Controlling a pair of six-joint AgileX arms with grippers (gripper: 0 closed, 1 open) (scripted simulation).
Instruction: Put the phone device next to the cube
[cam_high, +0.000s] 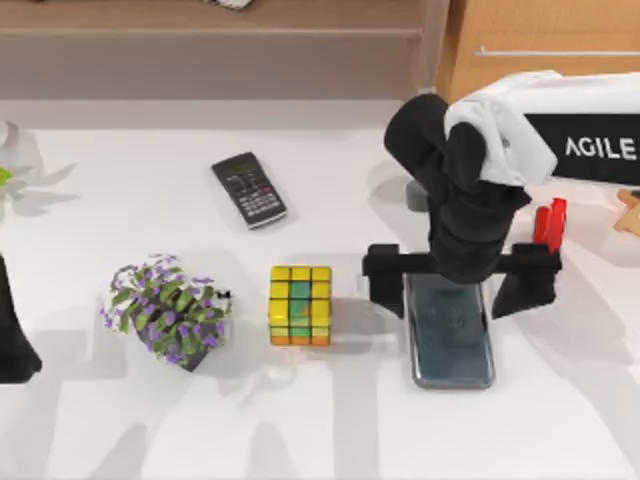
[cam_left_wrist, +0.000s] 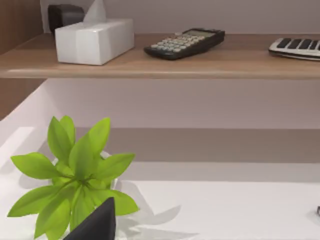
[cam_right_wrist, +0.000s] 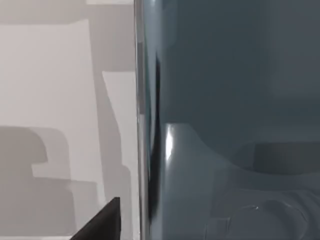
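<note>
My right gripper (cam_high: 458, 282) hangs directly above the phone (cam_high: 452, 345), its two fingers spread wide, one past each long edge of the case, with nothing held. The phone lies flat on the table (cam_high: 320, 430), just right of the cube (cam_high: 300, 305) and apart from it by a narrow strip of bare surface. Its long axis runs toward the near edge.

Step in hand, as I judge it: either the grasp approach or the release at the goal; these pictures do not settle which. If the phone counts as placed, the next move calls for a straight lift clear of the case. If not, it calls for lowering and closing on the long edges.

The phone is a flat slab with a glossy grey-blue face (cam_right_wrist: 235, 120), rounded corners and a thin bright side rim.

My left arm (cam_high: 15, 340) is parked at the table's left edge.
</note>
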